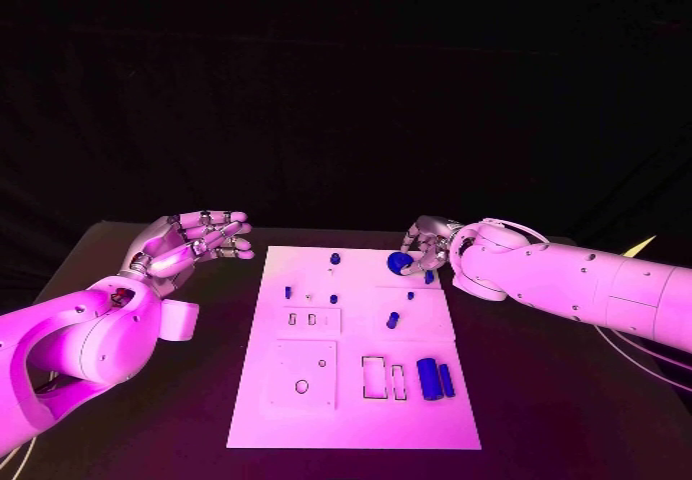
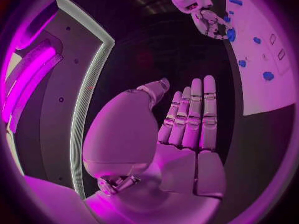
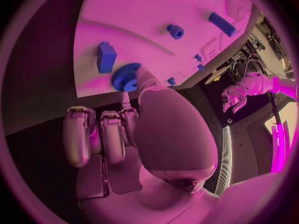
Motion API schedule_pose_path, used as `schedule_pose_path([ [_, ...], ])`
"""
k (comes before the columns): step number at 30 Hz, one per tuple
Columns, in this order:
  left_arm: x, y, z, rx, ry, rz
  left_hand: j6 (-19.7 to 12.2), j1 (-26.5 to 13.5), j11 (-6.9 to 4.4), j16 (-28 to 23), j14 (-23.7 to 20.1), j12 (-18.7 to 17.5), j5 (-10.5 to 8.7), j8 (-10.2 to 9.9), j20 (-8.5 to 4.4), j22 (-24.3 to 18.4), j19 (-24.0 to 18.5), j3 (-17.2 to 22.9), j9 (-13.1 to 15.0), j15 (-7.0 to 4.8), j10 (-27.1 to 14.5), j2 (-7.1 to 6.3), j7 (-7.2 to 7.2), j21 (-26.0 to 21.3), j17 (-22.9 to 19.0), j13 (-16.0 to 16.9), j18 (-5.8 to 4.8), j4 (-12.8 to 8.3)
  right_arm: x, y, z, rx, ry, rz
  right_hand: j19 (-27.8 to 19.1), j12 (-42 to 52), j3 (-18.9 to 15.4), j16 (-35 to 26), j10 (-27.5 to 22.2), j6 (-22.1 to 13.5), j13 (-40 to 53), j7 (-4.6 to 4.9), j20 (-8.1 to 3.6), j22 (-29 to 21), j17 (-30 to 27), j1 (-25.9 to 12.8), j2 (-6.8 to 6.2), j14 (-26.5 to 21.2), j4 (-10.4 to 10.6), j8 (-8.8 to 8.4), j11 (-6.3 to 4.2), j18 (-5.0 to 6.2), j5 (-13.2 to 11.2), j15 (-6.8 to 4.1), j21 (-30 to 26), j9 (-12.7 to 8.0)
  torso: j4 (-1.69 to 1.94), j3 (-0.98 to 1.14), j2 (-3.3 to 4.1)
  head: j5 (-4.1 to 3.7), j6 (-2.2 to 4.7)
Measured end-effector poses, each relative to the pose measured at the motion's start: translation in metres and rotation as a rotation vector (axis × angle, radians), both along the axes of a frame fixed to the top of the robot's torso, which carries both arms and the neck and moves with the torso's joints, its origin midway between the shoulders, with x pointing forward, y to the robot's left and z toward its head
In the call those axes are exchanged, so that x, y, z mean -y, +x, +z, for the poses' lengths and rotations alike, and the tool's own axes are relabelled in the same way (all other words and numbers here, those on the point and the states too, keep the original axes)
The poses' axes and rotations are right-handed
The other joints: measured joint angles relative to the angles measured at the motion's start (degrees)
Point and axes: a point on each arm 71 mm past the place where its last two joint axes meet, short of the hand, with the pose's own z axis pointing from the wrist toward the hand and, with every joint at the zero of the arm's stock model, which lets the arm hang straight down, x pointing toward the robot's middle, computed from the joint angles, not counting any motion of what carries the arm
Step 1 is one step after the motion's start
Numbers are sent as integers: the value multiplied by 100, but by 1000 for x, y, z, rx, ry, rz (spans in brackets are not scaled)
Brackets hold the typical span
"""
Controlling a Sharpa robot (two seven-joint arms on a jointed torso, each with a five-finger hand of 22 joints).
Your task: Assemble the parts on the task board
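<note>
A flat white rectangular task board [image 1: 353,400] lay on the black table [image 1: 548,420], no writing legible. The right hand [image 1: 427,245] pinched a round blue toothed gear [image 1: 400,262] over the board's far right part; the left hand [image 1: 195,245], beside its far left corner, held nothing, fingers apart.

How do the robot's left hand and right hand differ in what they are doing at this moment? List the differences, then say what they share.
The right hand pinches a blue gear; the left hand holds nothing.
The right hand is over the task board, at its far right corner; the left hand is beyond the board's left edge, above the black table.
The left hand's fingers lie straight side by side; the right hand's spare fingers are curled.
Both are silver hands on white arms.
</note>
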Motion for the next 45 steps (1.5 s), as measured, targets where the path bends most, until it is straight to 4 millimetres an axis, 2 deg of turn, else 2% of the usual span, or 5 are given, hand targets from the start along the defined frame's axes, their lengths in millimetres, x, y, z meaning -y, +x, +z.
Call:
schedule_pose_path([
  [3, 0, 0, 0, 0, 0, 0, 0, 0, 0, 0, 0, 0, 0, 0, 0, 0, 0, 0, 0, 0, 0, 0, 0, 0, 0, 0, 0, 0, -1, 0, 0, -3, 4, 1, 18, 0, 184, 0, 40, 66, 0, -27, -20, 0, 0, -32, 59, -1, 8, 0, -37, -2, 0, -2, 1, 20, 3, -1, 0, 0, -3],
  [5, 0, 0, 0, 0, 0, 0, 0, 0, 0, 0, 0, 0, 0, 0, 0, 0, 0, 0, 0, 0, 0, 0, 0, 0, 0, 0, 0, 0, 0, 0, 0, -4, 7, 1, 19, 1, 343, 0, 38, 90, 0, -49, -22, 0, 0, -219, 247, -4, -25, 0, -37, -55, -1, -5, 3, 20, 4, -3, 0, 1, -5],
  [7, 0, 0, 0, -1, 0, 0, 0, 0, 0, 0, 0, 0, 0, 0, 0, 1, 0, 0, 0, 0, 0, 0, 0, 0, 3, 0, 0, 0, 0, 0, 0, -5, 9, 3, 48, 67, 515, 0, 79, 149, 0, -69, -52, 0, 0, -218, 247, -19, -39, -2, -78, -76, -1, -101, 3, 14, 6, -3, 0, 1, -9],
  [27, -1, 0, 0, -5, 1, -2, 0, 0, 0, 0, -1, 0, 0, 0, 0, 2, 0, 0, 0, 0, 0, 0, 0, 1, 16, 0, 0, 0, -14, -7, 2, 100, -21, 51, 97, 112, 1139, 1, 130, 190, 0, -107, -104, 0, 0, -220, 246, -21, -239, -105, -129, -84, -112, -107, 201, -470, 4, 0, -1, 36, -8],
  [45, 2, 1, -1, -6, 0, -8, -1, 0, 0, 0, -40, 0, 0, 0, 0, 3, -1, 0, 0, 1, 0, 0, 0, 1, 21, 0, 0, 0, -105, -41, 25, 353, -66, 278, 97, 177, 1392, 21, 171, 284, 0, -160, -106, 0, 0, -379, 87, 30, -394, -104, -170, -93, -113, -155, 335, -509, 5, -6, -1, 71, 28],
])
